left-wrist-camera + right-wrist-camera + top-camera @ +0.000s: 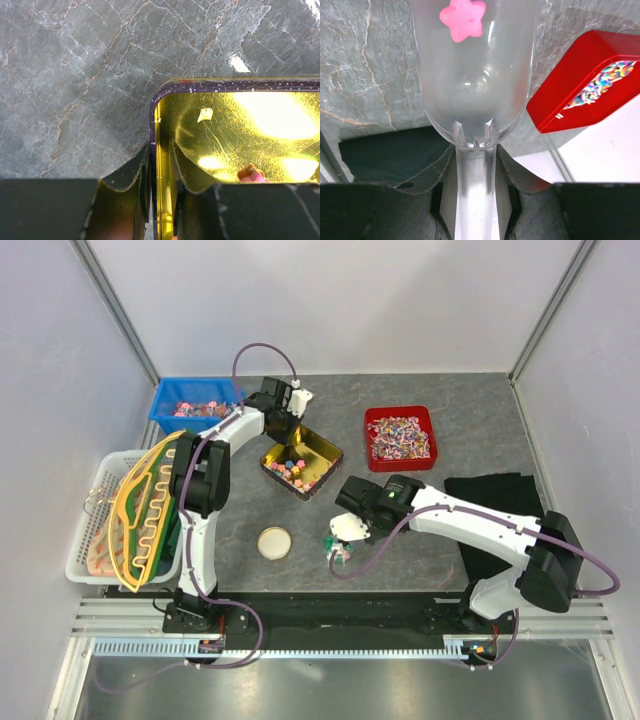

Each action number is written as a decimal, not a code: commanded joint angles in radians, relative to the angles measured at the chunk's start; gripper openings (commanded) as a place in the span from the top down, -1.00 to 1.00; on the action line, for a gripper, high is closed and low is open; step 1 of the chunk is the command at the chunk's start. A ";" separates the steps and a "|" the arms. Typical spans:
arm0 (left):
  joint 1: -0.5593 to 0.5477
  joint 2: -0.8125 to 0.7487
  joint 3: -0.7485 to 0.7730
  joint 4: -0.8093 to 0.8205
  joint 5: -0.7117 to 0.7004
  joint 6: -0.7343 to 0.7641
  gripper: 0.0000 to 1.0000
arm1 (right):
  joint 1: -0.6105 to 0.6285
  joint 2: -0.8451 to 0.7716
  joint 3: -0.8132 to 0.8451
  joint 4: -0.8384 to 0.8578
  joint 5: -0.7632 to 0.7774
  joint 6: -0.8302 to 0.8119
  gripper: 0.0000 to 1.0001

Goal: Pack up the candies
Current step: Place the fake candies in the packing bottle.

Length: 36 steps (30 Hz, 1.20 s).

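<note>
A gold tin point(325, 452) stands mid-table with several small coloured candies point(294, 472) in it. My left gripper point(284, 430) is shut on the tin's back-left wall. In the left wrist view the gripper point(159, 165) has one finger inside and one outside the tin point(240, 125), and one pink-orange candy point(252, 173) peeks out at the fingers' edge. My right gripper point(356, 520) is shut on the handle of a clear plastic scoop point(347, 531), low over the table in front of the tin. In the right wrist view the gripper point(475, 150) holds the scoop point(475, 75), which has one pink star candy point(462, 19) in it. A few candies point(340, 553) lie under the scoop's tip.
A blue bin point(170, 400) of wrapped sweets stands at the back left. A red bin point(400, 412) of wrapped sweets stands at the back right and shows in the right wrist view point(570, 70). A white basket point(100, 540) stands at the left. A round lid point(274, 542) lies near the front, and a black cloth point(495, 495) lies at the right.
</note>
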 commanded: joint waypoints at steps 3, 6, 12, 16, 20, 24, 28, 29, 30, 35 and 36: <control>-0.002 -0.076 0.027 -0.029 0.044 -0.013 0.45 | 0.045 -0.001 -0.003 0.000 0.121 0.014 1.00; -0.001 -0.108 0.018 -0.032 0.054 -0.019 0.28 | 0.061 0.006 -0.017 -0.002 0.150 0.011 1.00; 0.007 -0.173 0.009 -0.049 0.075 -0.015 0.04 | 0.068 0.007 -0.045 0.014 0.228 -0.018 1.00; 0.012 -0.218 0.009 -0.067 0.086 -0.007 -0.11 | 0.073 0.015 -0.025 0.015 0.251 -0.022 1.00; 0.018 -0.263 -0.016 -0.067 0.106 -0.015 -0.13 | 0.087 0.024 -0.016 0.015 0.277 -0.030 1.00; 0.027 -0.301 -0.046 -0.067 0.124 -0.029 -0.13 | 0.098 0.024 -0.034 0.015 0.294 -0.035 1.00; 0.041 -0.337 -0.077 -0.066 0.133 -0.026 -0.13 | 0.108 0.013 -0.033 0.011 0.291 -0.033 1.00; 0.045 -0.343 -0.082 -0.066 0.135 -0.027 -0.14 | 0.110 0.012 -0.030 0.011 0.287 -0.035 1.00; 0.051 -0.355 -0.089 -0.066 0.138 -0.029 -0.14 | 0.110 0.007 -0.023 0.011 0.283 -0.033 1.00; 0.073 -0.375 -0.111 -0.067 0.144 -0.029 -0.14 | 0.111 0.010 -0.019 0.018 0.277 -0.035 1.00; 0.078 -0.381 -0.120 -0.064 0.147 -0.032 -0.14 | 0.113 0.009 -0.014 0.034 0.274 -0.036 1.00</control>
